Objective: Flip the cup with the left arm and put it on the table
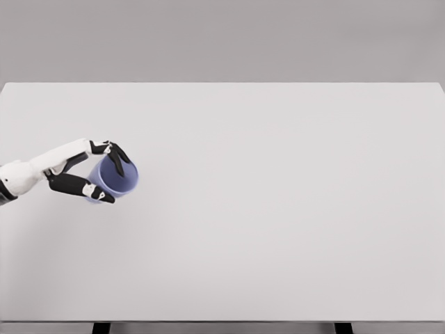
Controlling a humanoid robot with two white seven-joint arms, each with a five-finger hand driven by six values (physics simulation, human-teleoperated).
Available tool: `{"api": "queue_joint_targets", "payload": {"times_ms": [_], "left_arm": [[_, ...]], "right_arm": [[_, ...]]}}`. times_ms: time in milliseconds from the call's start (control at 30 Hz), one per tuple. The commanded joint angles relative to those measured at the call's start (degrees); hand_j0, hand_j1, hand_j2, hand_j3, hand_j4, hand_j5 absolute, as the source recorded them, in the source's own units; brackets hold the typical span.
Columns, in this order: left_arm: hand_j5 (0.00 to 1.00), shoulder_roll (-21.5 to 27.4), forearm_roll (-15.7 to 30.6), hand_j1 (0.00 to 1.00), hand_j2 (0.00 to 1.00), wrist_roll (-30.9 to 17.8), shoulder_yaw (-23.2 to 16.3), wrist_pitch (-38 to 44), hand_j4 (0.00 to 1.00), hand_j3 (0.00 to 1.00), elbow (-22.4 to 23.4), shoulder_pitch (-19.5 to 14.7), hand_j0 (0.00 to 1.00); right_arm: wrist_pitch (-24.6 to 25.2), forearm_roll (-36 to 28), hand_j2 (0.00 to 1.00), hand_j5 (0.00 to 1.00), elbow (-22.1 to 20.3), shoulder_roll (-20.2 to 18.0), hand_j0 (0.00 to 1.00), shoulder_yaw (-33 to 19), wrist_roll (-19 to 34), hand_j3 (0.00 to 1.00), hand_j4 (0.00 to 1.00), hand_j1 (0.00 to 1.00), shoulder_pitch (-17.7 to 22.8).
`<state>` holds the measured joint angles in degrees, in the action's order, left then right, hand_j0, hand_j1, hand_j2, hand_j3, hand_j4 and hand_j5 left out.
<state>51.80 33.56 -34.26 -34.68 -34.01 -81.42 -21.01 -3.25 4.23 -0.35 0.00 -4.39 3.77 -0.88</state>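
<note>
Pinching the blue cup (115,177) in my left robot hand (97,174), fingers curled round its wall, I hold it at the counter's (278,209) left side; next I judge: turn it upright, set down.

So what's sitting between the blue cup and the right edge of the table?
Nothing: in the head view the table is bare white surface from the blue cup, gripped in the left hand, all the way to its right edge.
</note>
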Motion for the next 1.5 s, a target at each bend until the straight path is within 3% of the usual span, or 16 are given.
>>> {"api": "queue_joint_targets", "payload": {"times_ms": [0, 133, 200, 567, 700, 900, 1133, 1467], "left_arm": [[0.41, -1.97, 6.87, 0.41, 0.41, -0.74, -0.48, -0.99, 0.41, 0.41, 1.97, 0.00, 0.41], [0.43, -6.27, 14.34, 0.43, 0.43, -0.74, -0.48, -0.99, 0.43, 0.43, 3.28, -0.09, 0.43], [0.44, -7.86, 15.75, 0.44, 0.44, -0.74, -0.48, -0.99, 0.44, 0.44, 3.37, -0.18, 0.44], [0.46, -18.05, 16.01, 0.46, 0.46, -0.74, -0.04, -0.99, 0.46, 0.46, 6.97, 1.41, 0.46], [0.49, -18.14, 16.01, 0.49, 0.49, -0.74, 0.05, -0.99, 0.49, 0.49, 6.71, 1.76, 0.49], [0.65, -18.05, 15.57, 0.65, 0.65, -0.74, -0.04, -0.99, 0.65, 0.65, 6.62, 2.55, 0.65], [0.97, -18.14, 15.05, 0.97, 0.97, -0.74, -0.04, -0.99, 0.97, 0.97, 6.62, 2.64, 0.97], [1.00, -18.05, 15.13, 1.00, 1.00, -0.74, 0.14, -0.99, 1.00, 1.00, 6.18, 2.55, 1.00]], "right_arm": [[0.00, -0.01, 1.00, 1.00, 0.00, 0.00, 1.00, 0.00, 0.01, 1.00, 1.00, 1.00, 0.00], [0.00, -0.01, 1.00, 1.00, 0.00, 0.00, 1.00, 0.00, 0.01, 1.00, 1.00, 1.00, 0.00], [0.00, -0.01, 1.00, 1.00, 0.00, 0.00, 1.00, 0.00, 0.01, 1.00, 1.00, 1.00, 0.00], [0.00, -0.01, 1.00, 1.00, 0.00, 0.00, 1.00, 0.00, 0.01, 1.00, 1.00, 1.00, 0.00], [0.00, -0.01, 1.00, 1.00, 0.00, 0.00, 1.00, 0.00, 0.01, 1.00, 1.00, 1.00, 0.00], [0.00, -0.01, 1.00, 1.00, 0.00, 0.00, 1.00, 0.00, 0.01, 1.00, 1.00, 1.00, 0.00], [0.00, -0.01, 1.00, 1.00, 0.00, 0.00, 1.00, 0.00, 0.01, 1.00, 1.00, 1.00, 0.00], [0.00, -0.01, 1.00, 1.00, 0.00, 0.00, 1.00, 0.00, 0.01, 1.00, 1.00, 1.00, 0.00]]}}
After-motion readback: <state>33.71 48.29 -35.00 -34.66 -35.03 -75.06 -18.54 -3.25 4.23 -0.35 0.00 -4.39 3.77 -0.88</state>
